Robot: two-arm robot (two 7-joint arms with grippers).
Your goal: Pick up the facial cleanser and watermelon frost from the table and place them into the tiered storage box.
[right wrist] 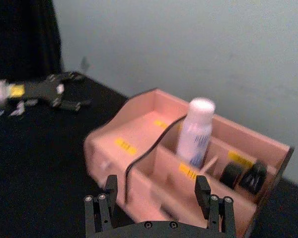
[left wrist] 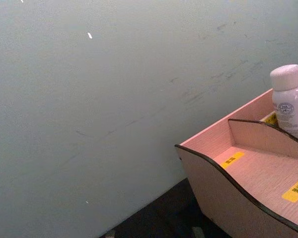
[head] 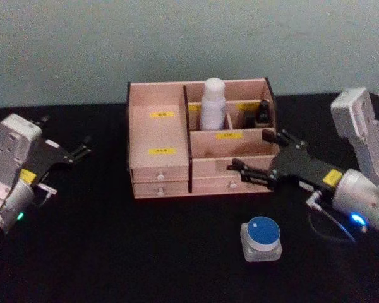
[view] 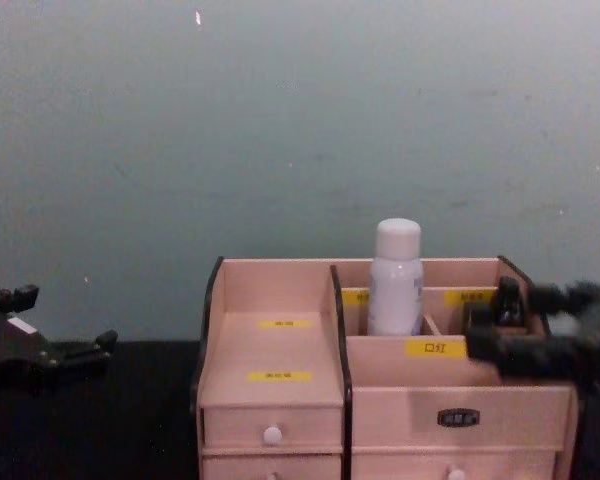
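The white facial cleanser bottle (head: 213,104) (view: 395,275) stands upright in a rear compartment of the pink tiered storage box (head: 158,129) (view: 270,345). A small jar with a blue lid (head: 261,238), apparently the watermelon frost, rests on the black table in front of the box's right end. My right gripper (head: 257,150) (right wrist: 156,191) hovers open and holds nothing, just off the box's front right corner, behind and above the jar. My left gripper (head: 82,151) (view: 50,340) sits open and idle at the far left. The left wrist view catches the box's left wall (left wrist: 223,183) and the bottle (left wrist: 290,101).
Two small dark items (head: 263,113) (right wrist: 243,176) stand in the rear right compartment beside the bottle (right wrist: 196,131). White-knobbed drawers (head: 161,175) line the box's front. A pale wall rises close behind the box. Black tabletop surrounds the jar.
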